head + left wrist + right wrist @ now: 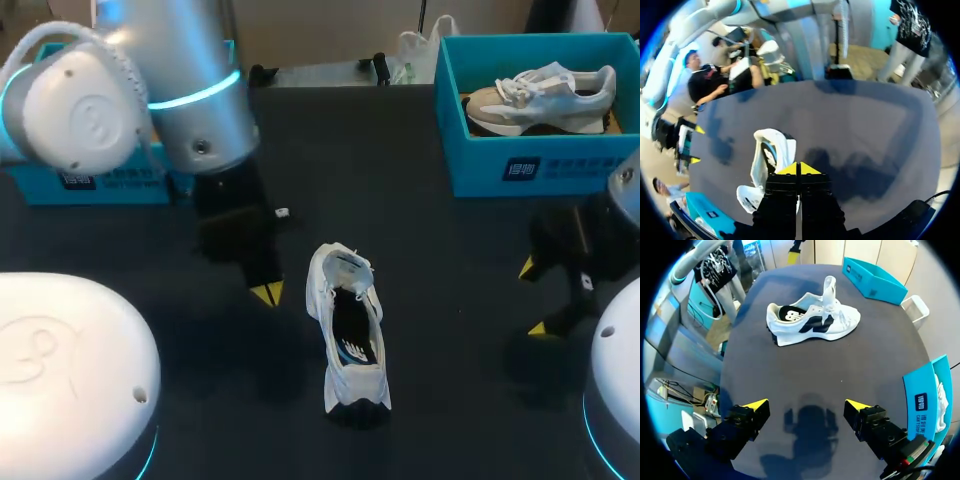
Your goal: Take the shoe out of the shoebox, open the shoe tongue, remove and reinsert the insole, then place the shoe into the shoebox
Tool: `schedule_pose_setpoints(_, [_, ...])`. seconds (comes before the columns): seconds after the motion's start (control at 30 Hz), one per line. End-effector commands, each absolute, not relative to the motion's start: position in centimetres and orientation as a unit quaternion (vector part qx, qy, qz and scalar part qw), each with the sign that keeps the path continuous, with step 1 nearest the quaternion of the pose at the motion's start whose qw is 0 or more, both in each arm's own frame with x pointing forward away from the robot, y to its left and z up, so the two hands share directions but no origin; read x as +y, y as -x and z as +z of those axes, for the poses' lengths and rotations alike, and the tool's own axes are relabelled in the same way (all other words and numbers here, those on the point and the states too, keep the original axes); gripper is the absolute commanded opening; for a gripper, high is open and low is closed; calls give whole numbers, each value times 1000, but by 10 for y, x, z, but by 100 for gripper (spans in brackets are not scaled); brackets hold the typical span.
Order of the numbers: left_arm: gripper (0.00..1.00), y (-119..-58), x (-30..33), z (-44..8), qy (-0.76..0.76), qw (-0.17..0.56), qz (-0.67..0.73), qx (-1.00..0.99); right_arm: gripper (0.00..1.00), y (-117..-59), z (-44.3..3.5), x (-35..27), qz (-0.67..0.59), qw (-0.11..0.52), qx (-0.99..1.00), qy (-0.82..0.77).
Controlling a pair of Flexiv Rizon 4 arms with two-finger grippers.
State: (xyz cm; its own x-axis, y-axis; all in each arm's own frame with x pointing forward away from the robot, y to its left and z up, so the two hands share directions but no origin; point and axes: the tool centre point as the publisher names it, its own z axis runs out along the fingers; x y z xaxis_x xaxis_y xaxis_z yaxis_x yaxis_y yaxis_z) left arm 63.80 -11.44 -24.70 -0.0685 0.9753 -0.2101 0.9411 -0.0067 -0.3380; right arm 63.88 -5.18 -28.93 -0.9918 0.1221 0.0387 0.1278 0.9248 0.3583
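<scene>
A white shoe (348,330) lies on the black table with its toe toward the back, its tongue pulled up and the dark insole showing inside. My left gripper (267,292) hangs just left of the toe end, shut with nothing in it. In the left wrist view its yellow tips (799,169) meet beside the shoe (771,152). My right gripper (533,298) stands open over bare table, well to the right of the shoe. In the right wrist view the shoe (812,320) lies far ahead of that gripper (807,405). The blue shoebox (520,165) stands at the back right.
A second shoe (540,95) lies inside the shoebox. A blue box (90,185) rests at the back left, partly behind my left arm; it is the blue box (874,280) beyond the shoe in the right wrist view. Bare table surrounds the shoe.
</scene>
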Motion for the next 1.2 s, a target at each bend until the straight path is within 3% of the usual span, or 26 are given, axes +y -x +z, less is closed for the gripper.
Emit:
schedule_pose_setpoints(0.03, [0,-635,-118,-242,700,131,104,-694,100,-638,-289,-52,-182,7,-981,64])
schedule_pose_setpoints(0.6, [0,-634,-158,-235,767,181,47,-614,100,-638,-289,-52,-182,7,-981,64])
schedule_pose_setpoints(0.87, [0,-641,-173,-267,777,196,48,-596,100,-638,-289,-52,-182,7,-981,64])
schedule_pose_setpoints(1.2, [0,-642,-172,-267,775,198,38,-599,100,-638,-289,-52,-182,7,-981,64])
